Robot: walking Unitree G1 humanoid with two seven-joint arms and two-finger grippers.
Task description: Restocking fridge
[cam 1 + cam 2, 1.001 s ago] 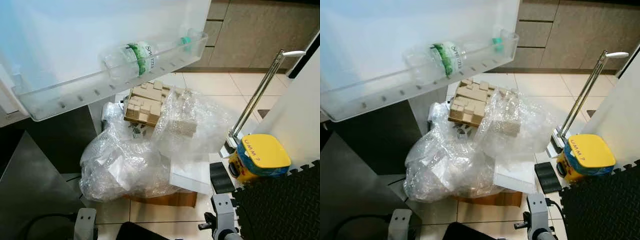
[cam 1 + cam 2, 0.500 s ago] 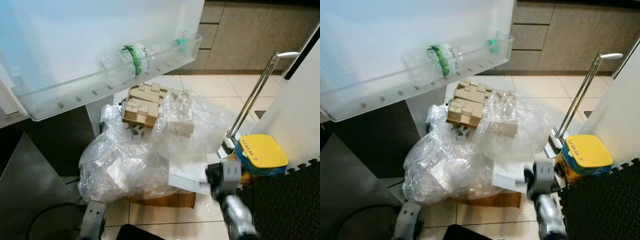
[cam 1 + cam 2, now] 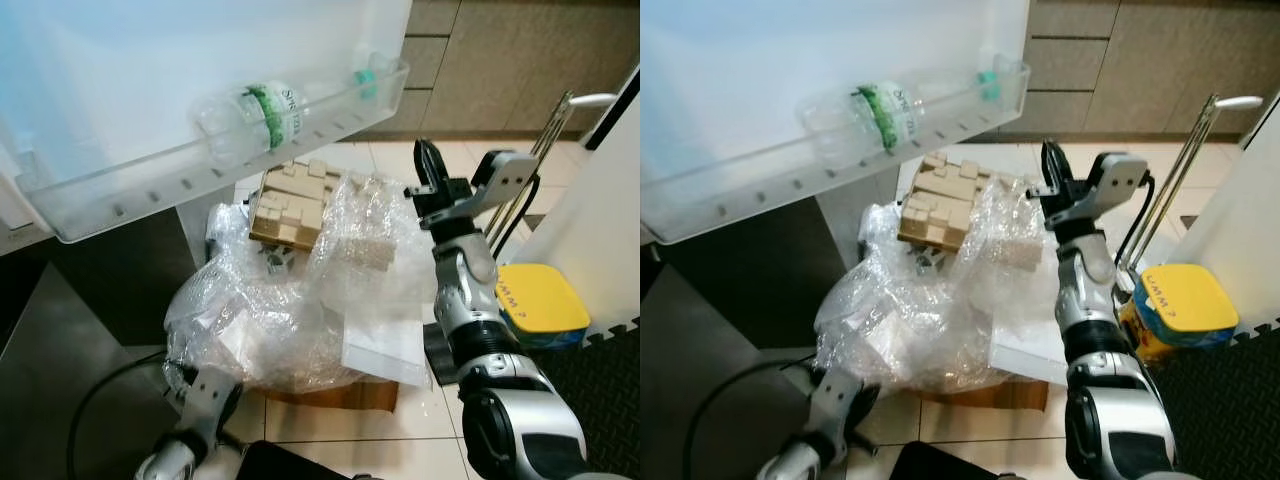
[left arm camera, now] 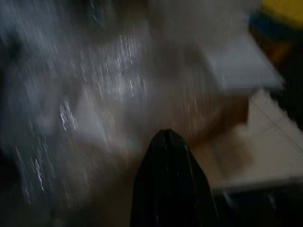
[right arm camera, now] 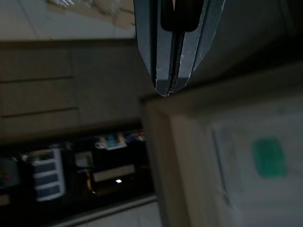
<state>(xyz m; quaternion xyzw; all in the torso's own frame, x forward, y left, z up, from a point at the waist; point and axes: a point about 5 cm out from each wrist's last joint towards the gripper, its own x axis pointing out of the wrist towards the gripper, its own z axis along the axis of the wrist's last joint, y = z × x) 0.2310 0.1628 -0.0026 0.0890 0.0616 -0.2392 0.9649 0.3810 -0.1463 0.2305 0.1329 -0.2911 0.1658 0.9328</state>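
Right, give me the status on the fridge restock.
Done: one water bottle lies on its side in the door shelf. In hand: nothing; the right gripper is raised over the plastic wrap, fingers shut and empty, and the left gripper hangs low, shut. Left: closing the open door.

A clear plastic water bottle with a green label and green cap (image 3: pixel 262 112) lies on its side in the translucent door shelf (image 3: pixel 120 195) of the open white fridge door (image 3: pixel 150 60). Below it, a heap of crumpled clear plastic wrap (image 3: pixel 290 300) covers the tiled floor (image 3: pixel 400 160), with a tan moulded cardboard insert (image 3: pixel 290 205) on top. The right gripper (image 3: pixel 424 165) is raised above the wrap, black fingers pressed together and pointing up, on its silver arm (image 3: pixel 465 290). Beside the arm sits a yellow-lidded blue container (image 3: pixel 540 305). The left gripper (image 3: pixel 178 375) hangs low near the wrap's edge
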